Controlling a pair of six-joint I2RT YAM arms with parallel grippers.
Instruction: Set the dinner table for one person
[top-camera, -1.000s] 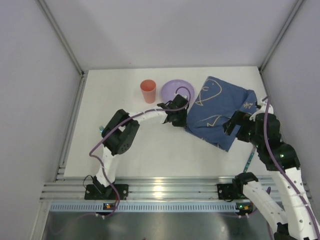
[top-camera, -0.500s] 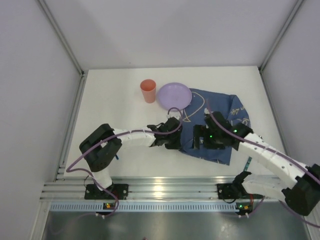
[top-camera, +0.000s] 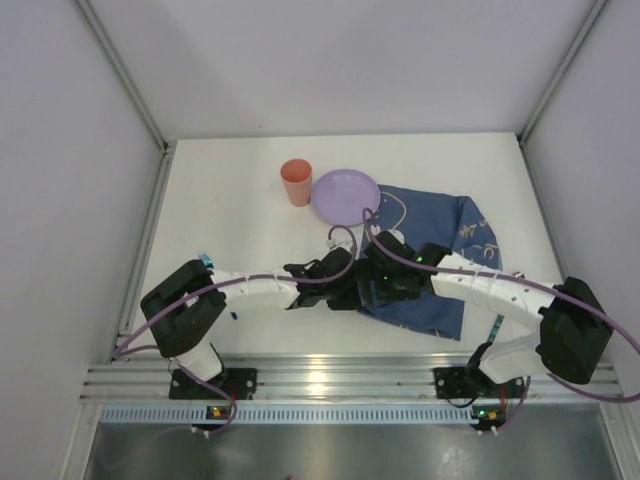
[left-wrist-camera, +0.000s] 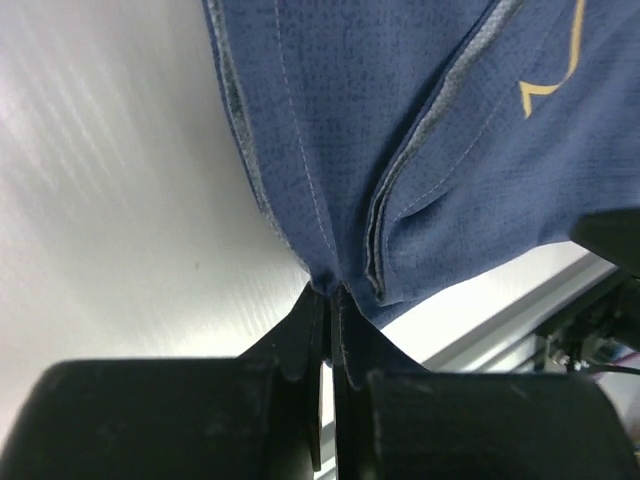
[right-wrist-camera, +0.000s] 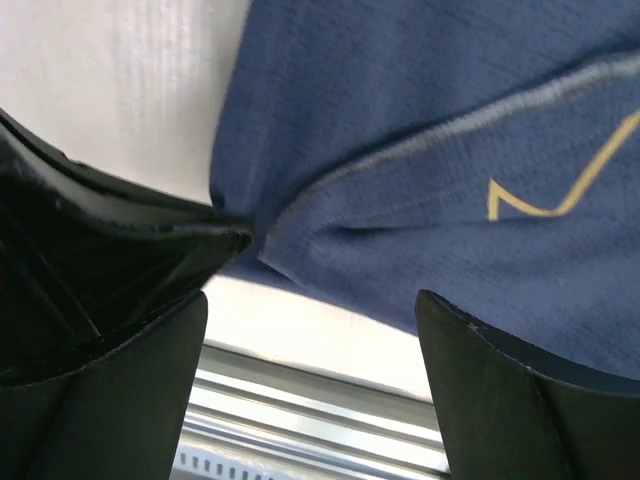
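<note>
The dark blue cloth (top-camera: 440, 250) with cream line drawings lies rumpled on the white dinner table (top-camera: 230, 190), right of centre. My left gripper (top-camera: 347, 291) is shut on the cloth's near-left corner; the left wrist view shows the folded blue cloth (left-wrist-camera: 400, 130) pinched at the fingertips (left-wrist-camera: 318, 305). My right gripper (top-camera: 378, 283) is open, right next to the left one, over the same corner. In the right wrist view the cloth (right-wrist-camera: 430, 150) fills the top and the left gripper's black body intrudes at left. A purple plate (top-camera: 346, 194) and an orange cup (top-camera: 296, 181) stand behind.
A small teal-handled item (top-camera: 496, 328) lies by the right arm's base. Grey walls stand on three sides. An aluminium rail (top-camera: 320, 380) runs along the near edge.
My left gripper has drawn the cloth's corner toward the near edge. The right arm has swung left across the cloth to the left gripper.
</note>
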